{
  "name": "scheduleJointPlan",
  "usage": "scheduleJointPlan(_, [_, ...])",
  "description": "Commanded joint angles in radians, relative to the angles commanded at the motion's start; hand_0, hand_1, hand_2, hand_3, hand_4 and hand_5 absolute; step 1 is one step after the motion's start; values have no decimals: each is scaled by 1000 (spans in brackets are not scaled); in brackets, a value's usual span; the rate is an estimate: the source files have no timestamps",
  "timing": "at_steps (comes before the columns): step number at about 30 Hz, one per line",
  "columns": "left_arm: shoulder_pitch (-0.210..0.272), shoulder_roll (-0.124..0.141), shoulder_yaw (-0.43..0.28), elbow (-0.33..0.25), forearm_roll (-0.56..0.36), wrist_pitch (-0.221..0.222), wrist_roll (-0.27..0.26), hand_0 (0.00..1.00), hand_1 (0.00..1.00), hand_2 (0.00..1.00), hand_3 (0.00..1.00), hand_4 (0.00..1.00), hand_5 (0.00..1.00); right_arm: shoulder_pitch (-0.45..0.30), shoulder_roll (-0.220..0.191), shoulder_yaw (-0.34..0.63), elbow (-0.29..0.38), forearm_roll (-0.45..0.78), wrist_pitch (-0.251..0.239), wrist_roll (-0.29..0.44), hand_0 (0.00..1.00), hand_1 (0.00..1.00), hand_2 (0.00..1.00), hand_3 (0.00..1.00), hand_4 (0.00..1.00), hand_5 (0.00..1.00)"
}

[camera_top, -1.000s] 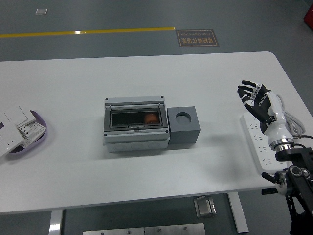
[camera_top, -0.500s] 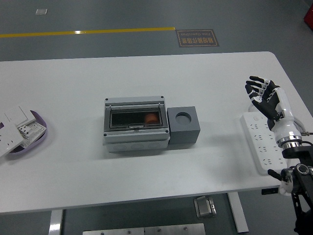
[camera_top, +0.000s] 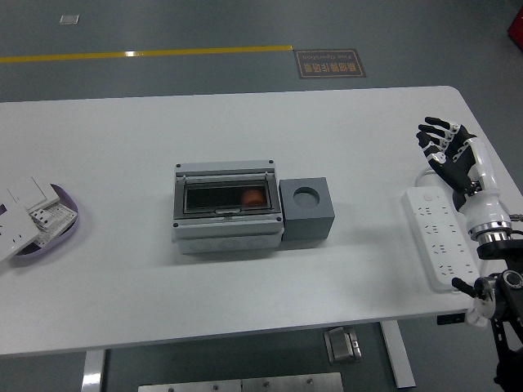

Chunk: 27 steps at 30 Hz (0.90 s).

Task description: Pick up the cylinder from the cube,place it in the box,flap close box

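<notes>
My right hand [camera_top: 448,147] has pulled back further toward the right edge since a second ago, and now hovers above the far end of the white power strip [camera_top: 441,237], fingers spread and holding nothing. I see nothing else on the white tabletop [camera_top: 245,122] that has shifted. The grey box [camera_top: 227,207] sits near the middle with its dark see-through flap down over the opening; through the flap I can make out an orange shape that I take for the cylinder [camera_top: 254,197], lying inside toward the right end. Touching the box's right side stands the grey cube [camera_top: 306,211], its round socket on top bare. At the left edge a purple tray [camera_top: 59,224] holds white switch plates [camera_top: 23,211].
</notes>
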Motion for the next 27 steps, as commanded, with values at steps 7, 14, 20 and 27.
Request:
scheduleJointPlan(7, [-11, -7, -31, 0, -26, 12, -19, 634, 633, 607, 651, 724, 249, -2, 0, 10, 5, -17, -3, -2, 758, 700, 698, 680, 770, 308])
scheduleJointPlan(14, [-19, -10, -52, 0, -67, 24, -40, 633, 633, 607, 651, 724, 249, -1, 5, 22, 7, -32, -5, -2, 761, 697, 698, 680, 770, 305])
scheduleJointPlan(20, [-20, -1, -29, 0, -78, 21, -41, 633, 633, 607, 650, 724, 249, 5, 10, 20, -7, -33, -6, 2, 763, 696, 699, 679, 766, 298])
scheduleJointPlan(27, [-9, 2, 8, 0, -93, 18, -35, 633, 633, 607, 650, 724, 249, 18, 16, -9, -17, -21, -5, 8, 763, 697, 700, 678, 765, 292])
